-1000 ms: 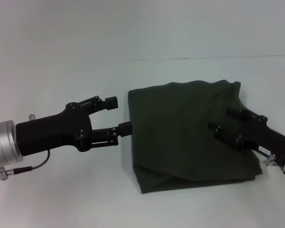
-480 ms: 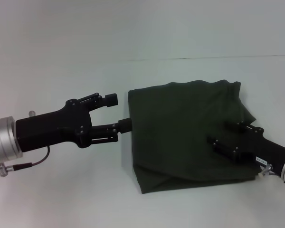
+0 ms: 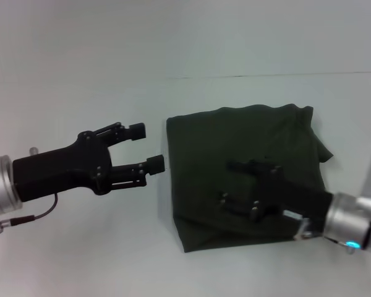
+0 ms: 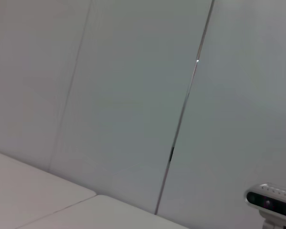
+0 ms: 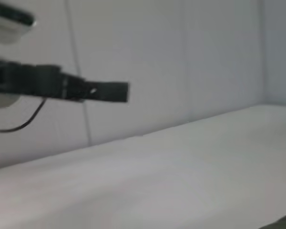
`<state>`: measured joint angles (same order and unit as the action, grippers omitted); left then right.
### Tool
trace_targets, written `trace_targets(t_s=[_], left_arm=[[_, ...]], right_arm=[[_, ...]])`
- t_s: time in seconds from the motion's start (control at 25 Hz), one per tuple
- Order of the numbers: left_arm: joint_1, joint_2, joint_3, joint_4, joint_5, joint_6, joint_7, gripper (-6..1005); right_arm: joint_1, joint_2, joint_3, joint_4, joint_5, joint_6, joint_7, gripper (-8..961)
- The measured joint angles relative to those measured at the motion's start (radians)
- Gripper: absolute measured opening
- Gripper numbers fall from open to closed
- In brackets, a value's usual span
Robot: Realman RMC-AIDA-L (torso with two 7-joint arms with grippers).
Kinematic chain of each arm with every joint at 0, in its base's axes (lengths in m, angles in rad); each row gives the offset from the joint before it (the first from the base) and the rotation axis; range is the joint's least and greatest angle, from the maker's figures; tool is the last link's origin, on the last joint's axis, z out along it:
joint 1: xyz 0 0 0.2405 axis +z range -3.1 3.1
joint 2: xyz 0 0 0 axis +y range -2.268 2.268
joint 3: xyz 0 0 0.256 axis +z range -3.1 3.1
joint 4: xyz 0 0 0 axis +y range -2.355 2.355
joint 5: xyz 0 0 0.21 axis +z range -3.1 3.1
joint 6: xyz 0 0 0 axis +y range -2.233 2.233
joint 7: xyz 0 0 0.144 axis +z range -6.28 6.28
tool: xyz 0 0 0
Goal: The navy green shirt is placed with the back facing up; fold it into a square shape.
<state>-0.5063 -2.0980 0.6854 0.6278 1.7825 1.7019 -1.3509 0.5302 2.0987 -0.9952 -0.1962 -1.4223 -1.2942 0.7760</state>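
The navy green shirt [image 3: 235,133] lies folded into a rough square on the white table, plain side up, with a loose fold along its front edge. My left gripper [image 3: 147,147] hovers open just left of the shirt's left edge, holding nothing. My right gripper [image 3: 226,182] reaches in from the lower right over the front half of the shirt, its fingers spread and empty. In the right wrist view the left gripper [image 5: 90,90] shows far off, and a dark sliver of shirt [image 5: 285,222] sits at the corner. The left wrist view shows neither shirt nor fingers.
The white table [image 3: 80,247] spreads around the shirt, meeting another white table top at a thin seam [image 3: 266,76]. The small white camera on my right arm shows before the panelled wall in the left wrist view.
My left gripper barely moved, staying just off the shirt's left edge. My right arm swung left across the shirt from its right side to over its front middle.
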Motion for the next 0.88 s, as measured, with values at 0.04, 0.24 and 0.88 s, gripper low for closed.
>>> trace_targets(t_s=[0.04,0.24,0.88], left_arm=[[0.006,0.000,-0.006,0.001,0.001,0.000,0.003,909],[0.021,0.001,-0.022,0.010,0.002,0.001,0.006,908],[0.030,-0.004,-0.027,0.012,0.003,0.015,0.019,908]], right_arm=[[0.017,0.001,-0.015,0.011,0.000,0.011,-0.003,744],[0.088,0.009,-0.105,0.049,-0.001,0.087,-0.022,743],[0.083,0.004,-0.111,0.047,0.088,0.098,-0.056,742]])
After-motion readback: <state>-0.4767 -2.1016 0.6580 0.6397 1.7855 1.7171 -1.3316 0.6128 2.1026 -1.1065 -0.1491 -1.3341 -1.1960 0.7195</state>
